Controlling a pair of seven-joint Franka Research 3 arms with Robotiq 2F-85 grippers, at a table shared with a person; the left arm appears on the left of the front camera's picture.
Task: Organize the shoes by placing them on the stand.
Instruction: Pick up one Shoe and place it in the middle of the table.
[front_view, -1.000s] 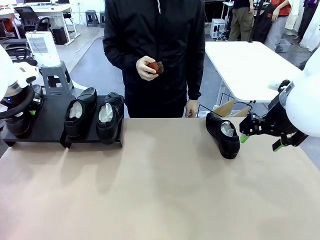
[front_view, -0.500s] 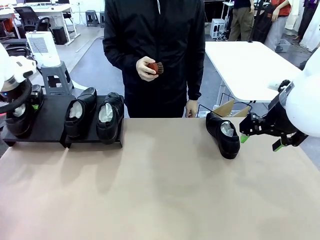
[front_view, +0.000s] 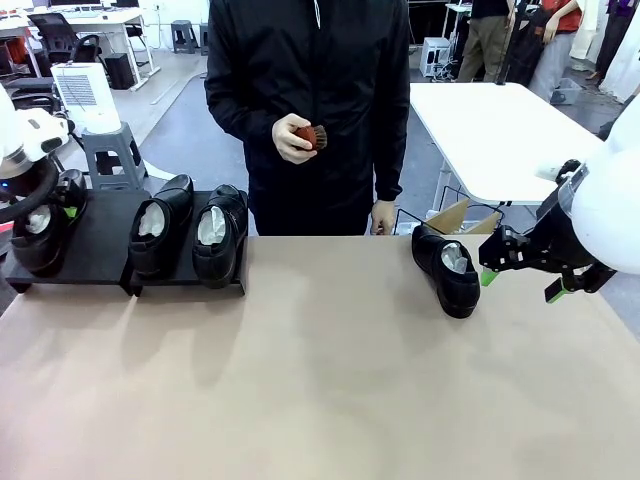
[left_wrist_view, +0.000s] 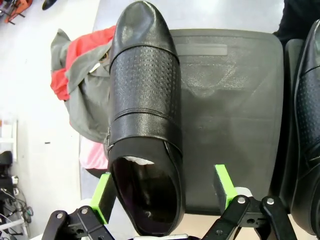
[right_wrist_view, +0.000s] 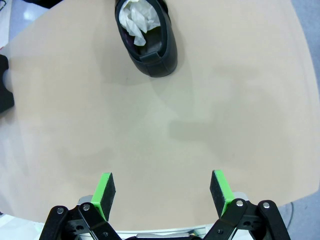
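I see left gripper (left_wrist_view: 165, 192) spread over shoe (left_wrist_view: 144, 115) on stand (left_wrist_view: 230, 110) | right gripper (right_wrist_view: 162, 192) spread above bench (right_wrist_view: 200, 100)

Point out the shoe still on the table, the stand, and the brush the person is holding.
shoe on the table (front_view: 452, 272): front view, on its upper.
stand (front_view: 98, 236): front view, bare top between shoes.
brush (front_view: 313, 135): front view, on its reddish-brown body.

This is a robotics lab or workshop: white work tables (front_view: 500, 125), office chairs (front_view: 55, 35) and grey stools (front_view: 110, 150) stand on a grey floor (front_view: 185, 125).
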